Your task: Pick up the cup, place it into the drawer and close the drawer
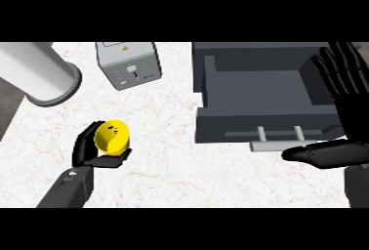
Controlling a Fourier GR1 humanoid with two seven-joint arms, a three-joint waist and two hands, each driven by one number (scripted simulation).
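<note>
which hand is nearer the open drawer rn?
Right. The right hand is open with fingers up, right beside the open drawer at its right wall and handle end. The left hand is well off to the drawer's left, curled round the yellow cup.

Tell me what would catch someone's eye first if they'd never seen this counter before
The bright yellow cup stands out first, at lower left, with the left hand curled round it above the pale marble counter. Next is the dark grey drawer at upper right, pulled open with nothing visible inside, and the open right hand beside its right edge, fingers straight. A toaster and a large pale cylinder sit along the top left.
</note>
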